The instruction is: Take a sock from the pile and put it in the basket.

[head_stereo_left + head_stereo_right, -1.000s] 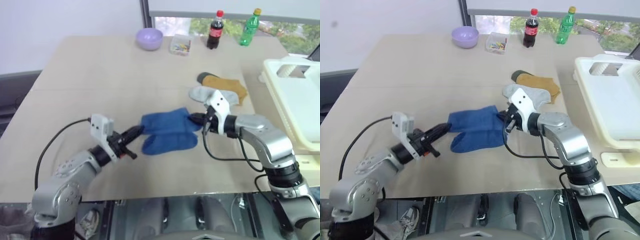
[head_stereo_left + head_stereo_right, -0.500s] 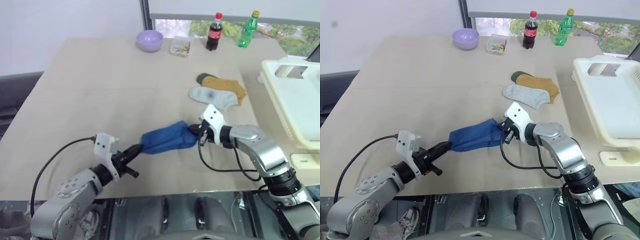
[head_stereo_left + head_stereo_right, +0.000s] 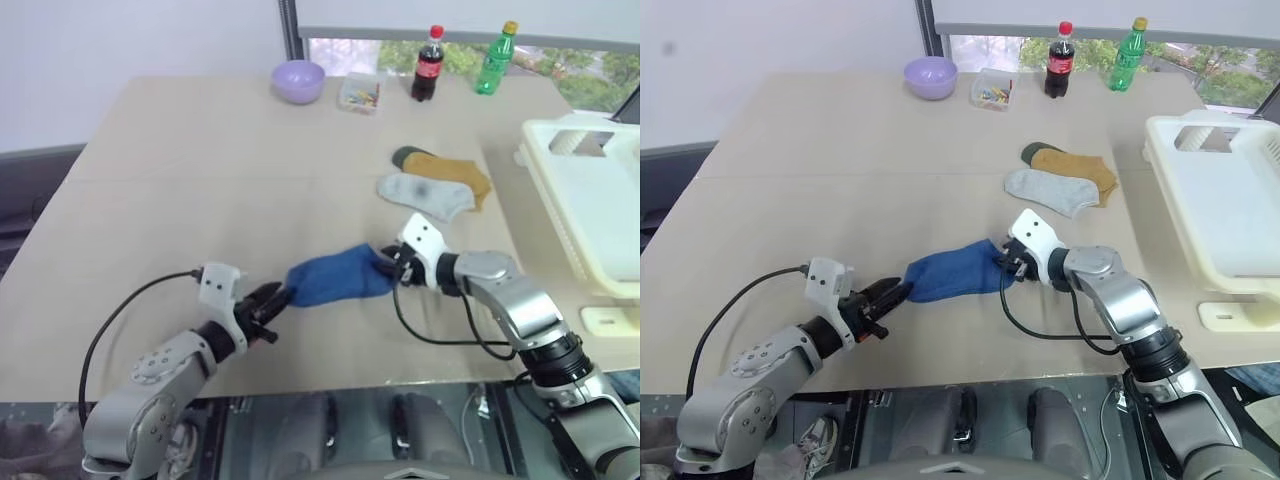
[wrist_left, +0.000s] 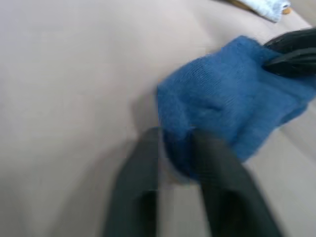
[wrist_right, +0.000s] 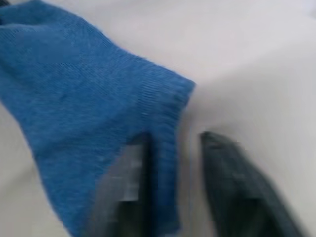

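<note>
Blue sock lies low-centre on the table; left end effector and right end effector both parted, straddling its ends, not clamped.

Royal-blue sock folded, lying flat between left claw and right claw. Pile beyond right claw. Cream basket well right.

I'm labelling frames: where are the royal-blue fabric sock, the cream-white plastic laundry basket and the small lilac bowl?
royal-blue fabric sock [image 3: 335, 279], left eye view, middle of its body.
cream-white plastic laundry basket [image 3: 1160, 150], right eye view, near rim.
small lilac bowl [image 3: 300, 81], left eye view, outer wall.
</note>
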